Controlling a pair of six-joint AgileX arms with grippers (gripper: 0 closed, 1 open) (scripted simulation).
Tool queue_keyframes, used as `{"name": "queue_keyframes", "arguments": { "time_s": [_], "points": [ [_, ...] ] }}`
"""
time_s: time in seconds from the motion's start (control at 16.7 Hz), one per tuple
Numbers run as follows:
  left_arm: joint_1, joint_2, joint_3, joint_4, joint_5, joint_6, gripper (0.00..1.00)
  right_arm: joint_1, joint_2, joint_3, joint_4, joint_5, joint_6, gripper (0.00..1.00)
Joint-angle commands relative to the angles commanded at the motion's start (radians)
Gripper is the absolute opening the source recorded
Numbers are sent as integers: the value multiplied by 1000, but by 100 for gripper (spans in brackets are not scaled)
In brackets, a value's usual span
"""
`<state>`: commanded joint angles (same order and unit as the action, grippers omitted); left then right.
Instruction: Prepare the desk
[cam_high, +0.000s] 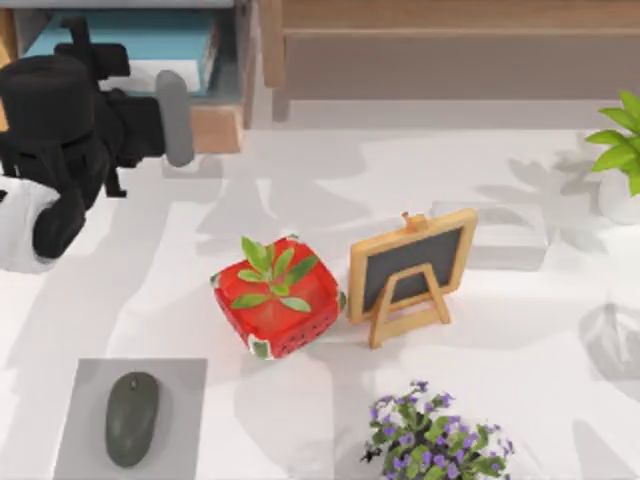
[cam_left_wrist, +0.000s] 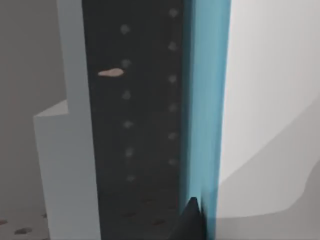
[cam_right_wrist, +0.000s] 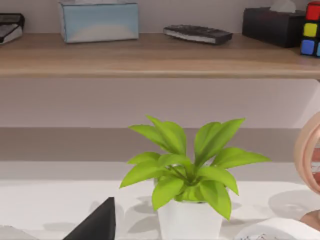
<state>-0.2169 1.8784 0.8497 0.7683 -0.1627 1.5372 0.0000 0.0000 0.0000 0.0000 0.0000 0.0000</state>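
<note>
The desk (cam_high: 150, 280) is a wide white tabletop. My left arm reaches in from the upper left, and its gripper (cam_high: 172, 118) is at the front of a light-wood shelf compartment (cam_high: 215, 125) that holds a blue book (cam_high: 130, 40). In the left wrist view the blue book (cam_left_wrist: 205, 100) stands very close, beside a dark dotted compartment wall (cam_left_wrist: 145, 125). A dark tip of my right gripper (cam_right_wrist: 97, 225) points toward a green plant in a white pot (cam_right_wrist: 185, 175), which stands at the desk's right edge (cam_high: 620, 150).
Mid-desk stand a red strawberry-patterned planter (cam_high: 275, 300) and a small chalkboard easel (cam_high: 410, 270), with a white block (cam_high: 500, 235) behind. A purple flower plant (cam_high: 435, 440) is at the front. A grey mat (cam_high: 90, 420) carries a mouse (cam_high: 132, 418). The shelf board (cam_right_wrist: 150, 55) holds boxes.
</note>
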Motion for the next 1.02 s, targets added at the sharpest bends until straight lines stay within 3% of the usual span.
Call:
{"name": "queue_keyframes", "arguments": {
  "time_s": [0.18,0.96,1.02],
  "points": [
    [0,1,1,0,0,0,0,0,0,0,0,0,0,100],
    [0,1,1,0,0,0,98,0,0,0,0,0,0,100],
    [0,1,1,0,0,0,100,0,0,0,0,0,0,100]
  ]
}}
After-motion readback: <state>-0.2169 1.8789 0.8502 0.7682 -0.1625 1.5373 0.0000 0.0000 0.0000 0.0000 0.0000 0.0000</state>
